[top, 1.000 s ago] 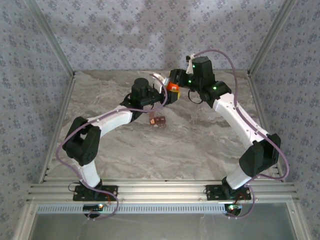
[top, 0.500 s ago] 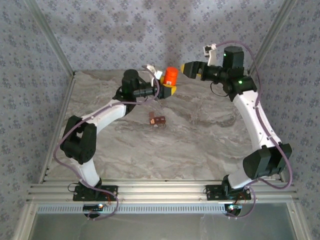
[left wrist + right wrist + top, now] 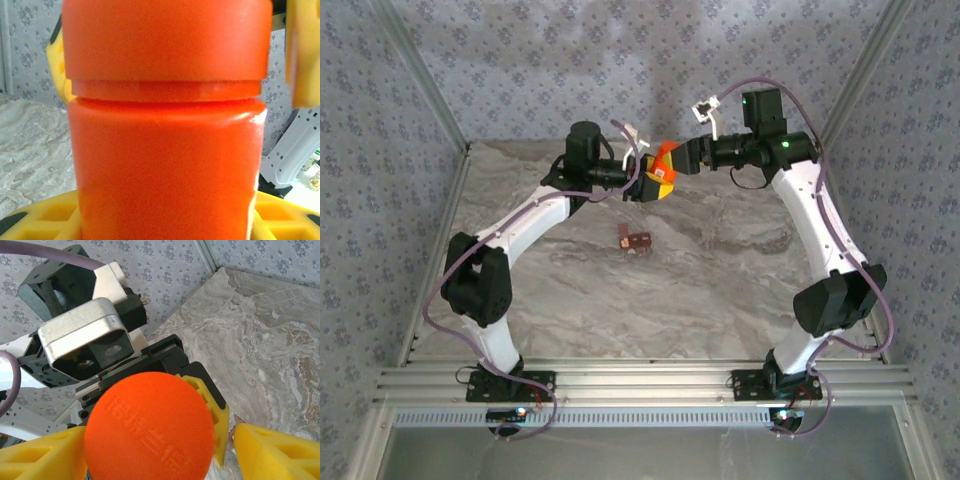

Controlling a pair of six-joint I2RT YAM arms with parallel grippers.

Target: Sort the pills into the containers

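**Two-arm station, seen from above and from each wrist.**

- **Near edge of the table (image 3: 720, 300):** both arm bases (image 3: 510, 383), bolted side by side.
- **Toward the table's centre, a little left of the midline:** the containers (image 3: 637, 241), a short dark reddish-brown strip of joined compartments. It lies flat on the marbled surface, well apart from both grippers. Its contents are too small to make out.
- **Above the far part of the table, about midway between its left and right edges:** the left gripper (image 3: 653, 184), clamped on the body of an orange bottle (image 3: 664, 160). It holds the bottle clear of the surface, tilted, with the cap toward the right arm. In the left wrist view the bottle stands between yellow padded fingers (image 3: 303, 55).
- **Farthest out:** the right gripper (image 3: 684, 157), its jaws parted and set astride the cap (image 3: 150, 435), which bears raised lettering. One yellow finger (image 3: 275, 450) stands just beside the cap with a narrow gap showing, so the cap is not clamped.
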